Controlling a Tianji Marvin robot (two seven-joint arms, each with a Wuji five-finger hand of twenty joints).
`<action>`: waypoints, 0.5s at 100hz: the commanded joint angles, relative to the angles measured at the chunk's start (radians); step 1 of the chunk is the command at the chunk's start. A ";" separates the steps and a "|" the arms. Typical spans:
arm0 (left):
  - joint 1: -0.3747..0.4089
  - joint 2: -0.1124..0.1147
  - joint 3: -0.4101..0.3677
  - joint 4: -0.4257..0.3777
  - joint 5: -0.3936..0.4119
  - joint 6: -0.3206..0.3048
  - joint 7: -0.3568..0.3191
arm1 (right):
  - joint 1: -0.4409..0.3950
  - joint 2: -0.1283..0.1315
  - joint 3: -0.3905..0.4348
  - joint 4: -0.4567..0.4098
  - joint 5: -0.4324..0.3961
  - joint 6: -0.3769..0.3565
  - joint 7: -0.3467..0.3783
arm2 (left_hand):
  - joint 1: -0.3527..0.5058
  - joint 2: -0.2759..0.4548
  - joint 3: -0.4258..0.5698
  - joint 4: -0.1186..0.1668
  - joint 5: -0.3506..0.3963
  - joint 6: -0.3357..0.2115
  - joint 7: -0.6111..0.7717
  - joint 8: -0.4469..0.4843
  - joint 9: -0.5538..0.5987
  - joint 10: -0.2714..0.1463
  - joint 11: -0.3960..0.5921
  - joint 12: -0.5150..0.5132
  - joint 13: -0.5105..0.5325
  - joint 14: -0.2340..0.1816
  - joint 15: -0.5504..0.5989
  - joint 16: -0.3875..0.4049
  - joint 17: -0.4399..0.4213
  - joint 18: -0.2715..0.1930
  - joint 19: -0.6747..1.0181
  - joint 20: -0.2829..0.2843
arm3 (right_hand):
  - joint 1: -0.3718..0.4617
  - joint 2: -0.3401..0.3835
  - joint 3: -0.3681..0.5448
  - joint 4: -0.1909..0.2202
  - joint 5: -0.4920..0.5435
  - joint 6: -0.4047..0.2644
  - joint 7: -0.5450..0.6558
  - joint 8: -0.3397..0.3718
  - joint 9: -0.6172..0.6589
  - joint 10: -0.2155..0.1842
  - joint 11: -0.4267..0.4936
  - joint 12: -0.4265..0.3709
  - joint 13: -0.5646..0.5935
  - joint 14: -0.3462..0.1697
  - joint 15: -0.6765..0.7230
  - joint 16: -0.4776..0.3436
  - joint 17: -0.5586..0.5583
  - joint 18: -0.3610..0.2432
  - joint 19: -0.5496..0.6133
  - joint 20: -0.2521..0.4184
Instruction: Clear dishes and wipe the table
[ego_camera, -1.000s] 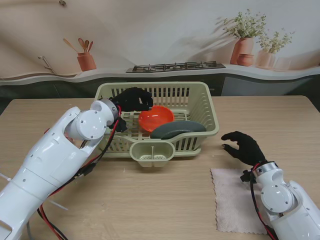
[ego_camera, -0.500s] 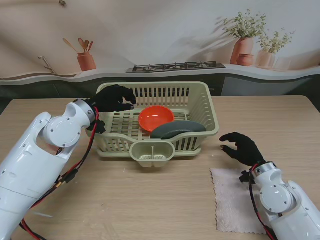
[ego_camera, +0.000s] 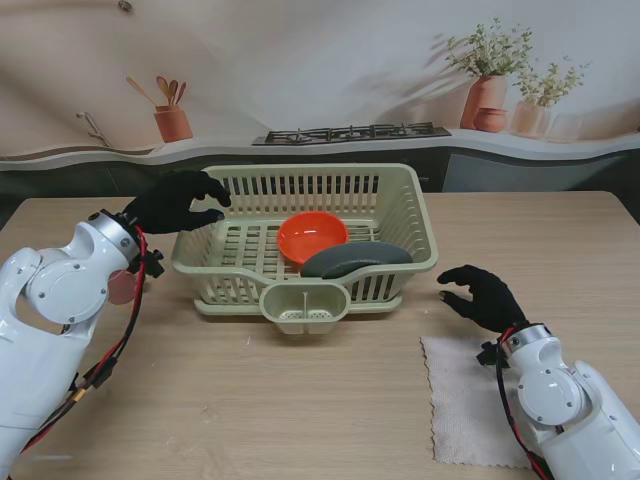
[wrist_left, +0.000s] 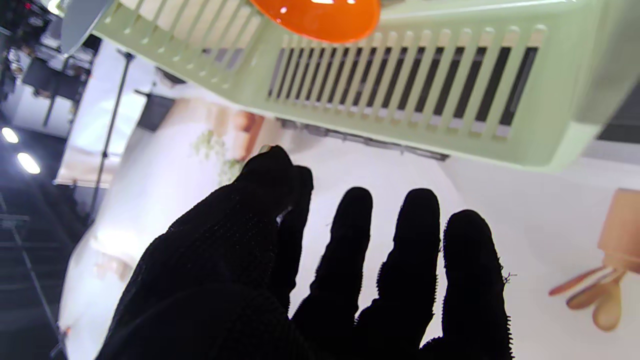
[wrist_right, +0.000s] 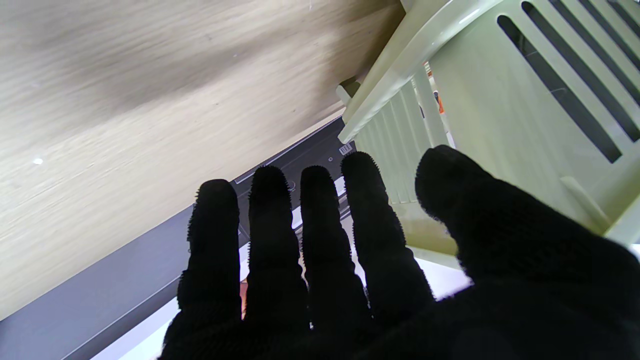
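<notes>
Now that the left hand (ego_camera: 178, 203) has drawn back out of the pale green slatted plastic dish rack (ego_camera: 412, 214), fingers loosely spread and empty, the round orange plastic bowl (ego_camera: 311, 237) sits inside beside a grey dish (ego_camera: 355, 259), but clearing doesn't look done yet. A second ago that hand was over the rack. The right hand (ego_camera: 484, 296), spread, hovers, probably just off the counter (ego_camera: 330, 400), near the pinkish wiping cloth (ego_camera: 465, 405).

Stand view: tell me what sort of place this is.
Probably a mock kitchen for robot trials: a wooden table with a green dish rack holding an orange bowl, and a flat printed backdrop showing a stove, utensil pot and potted plants.
</notes>
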 joint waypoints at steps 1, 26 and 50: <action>0.025 0.010 -0.020 -0.008 0.004 -0.009 0.015 | -0.006 0.001 -0.003 -0.009 -0.001 0.003 0.016 | 0.009 -0.022 0.038 -0.010 -0.041 -0.016 -0.010 -0.005 -0.019 -0.038 -0.003 -0.006 -0.026 -0.029 -0.015 -0.013 -0.017 0.026 -0.031 -0.026 | -0.022 -0.019 0.013 0.033 0.006 0.001 0.000 0.003 0.017 -0.007 -0.015 -0.013 0.009 -0.006 -0.021 0.001 -0.005 0.016 0.006 0.015; 0.124 0.006 -0.130 -0.024 0.064 -0.106 0.088 | -0.010 0.002 -0.007 -0.014 -0.001 0.014 0.023 | -0.019 -0.024 0.079 -0.013 -0.059 -0.015 -0.038 -0.006 -0.052 -0.048 -0.022 -0.013 -0.053 -0.047 -0.048 -0.027 -0.037 0.021 -0.061 -0.048 | -0.023 -0.019 0.013 0.033 0.007 0.002 -0.001 0.003 0.017 -0.005 -0.016 -0.013 0.008 -0.005 -0.022 0.000 -0.006 0.015 0.005 0.014; 0.204 -0.006 -0.214 -0.020 0.111 -0.182 0.185 | -0.013 0.003 -0.010 -0.017 -0.002 0.023 0.028 | -0.043 -0.025 0.107 -0.016 -0.068 -0.013 -0.056 -0.003 -0.070 -0.055 -0.027 -0.016 -0.070 -0.055 -0.060 -0.031 -0.053 0.013 -0.080 -0.063 | -0.024 -0.020 0.013 0.033 0.007 0.003 -0.002 0.003 0.016 -0.003 -0.016 -0.013 0.008 -0.005 -0.022 0.000 -0.007 0.015 0.005 0.014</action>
